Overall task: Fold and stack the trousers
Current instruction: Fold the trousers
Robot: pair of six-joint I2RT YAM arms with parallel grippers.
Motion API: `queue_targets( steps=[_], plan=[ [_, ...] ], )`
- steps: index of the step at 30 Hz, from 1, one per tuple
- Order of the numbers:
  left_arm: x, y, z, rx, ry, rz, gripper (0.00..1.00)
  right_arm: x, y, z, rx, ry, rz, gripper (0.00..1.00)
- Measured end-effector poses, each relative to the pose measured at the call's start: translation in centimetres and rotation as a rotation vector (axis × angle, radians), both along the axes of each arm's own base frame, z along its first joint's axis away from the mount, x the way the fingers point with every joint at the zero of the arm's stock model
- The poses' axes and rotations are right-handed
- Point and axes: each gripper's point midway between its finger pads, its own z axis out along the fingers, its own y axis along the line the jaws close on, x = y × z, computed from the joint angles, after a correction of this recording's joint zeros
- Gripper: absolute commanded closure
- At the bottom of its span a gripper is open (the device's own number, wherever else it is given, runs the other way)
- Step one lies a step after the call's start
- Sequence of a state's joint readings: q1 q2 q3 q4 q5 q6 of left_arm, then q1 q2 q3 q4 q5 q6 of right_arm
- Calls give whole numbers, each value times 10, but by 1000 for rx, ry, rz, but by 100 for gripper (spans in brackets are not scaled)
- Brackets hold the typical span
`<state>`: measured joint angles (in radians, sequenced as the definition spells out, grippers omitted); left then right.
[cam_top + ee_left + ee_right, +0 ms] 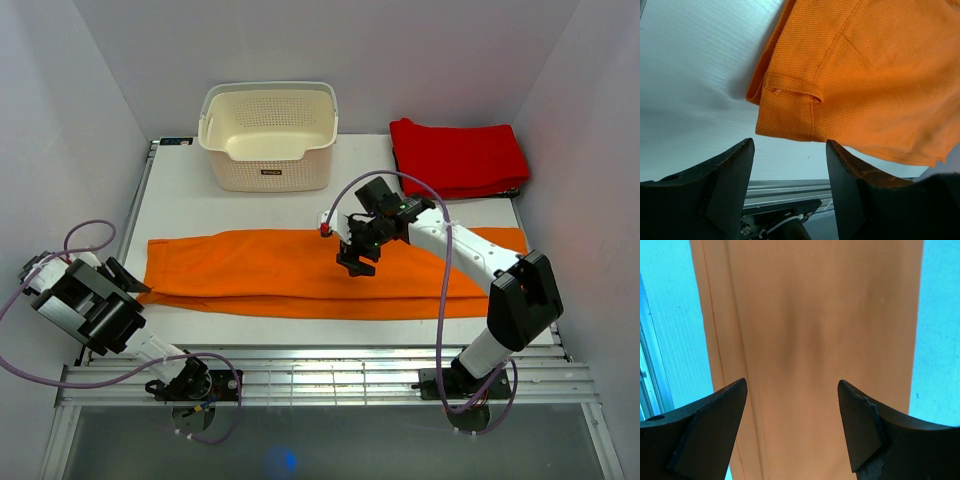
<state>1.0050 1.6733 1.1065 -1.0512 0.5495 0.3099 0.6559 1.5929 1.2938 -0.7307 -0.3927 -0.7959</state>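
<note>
1. The trousers [880, 75] were matt orange cloth with a fine diagonal twill weave and stitched seams.
2. The worktop [200, 200] was white and smooth, with a faint sheen.
3. The basket [268, 150] looked like cream plastic, pierced with small holes.
4. The red folded cloth [458, 155] looked soft and matt.
5. The left end effector [790, 145] and right end effector [792, 385] were black, matt and plastic-looking.
6. The rails [320, 372] were bare silvery metal.

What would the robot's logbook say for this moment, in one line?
trousers: laid flat, full length | left gripper: open, by waist end | right gripper: open, above middle | red cloth: folded, back right
</note>
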Motion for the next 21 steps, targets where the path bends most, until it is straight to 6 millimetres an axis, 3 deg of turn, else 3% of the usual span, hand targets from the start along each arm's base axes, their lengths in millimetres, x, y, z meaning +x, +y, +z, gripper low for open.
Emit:
queue_targets(
  steps=[8, 11, 19, 21],
  plan=[
    [1, -4, -15, -66, 26, 9, 41, -32, 13, -32, -24, 38, 72, 20],
    [1, -7, -22, -113, 40, 22, 51, -40, 15, -47, -29, 43, 69, 21],
    [10, -15, -19, -184, 12, 56, 97, -48, -6, -95, -84, 48, 4, 33],
    [12, -16, -16, -185, 5, 56, 100, -50, -11, -104, -96, 44, -8, 41]
  ],
)
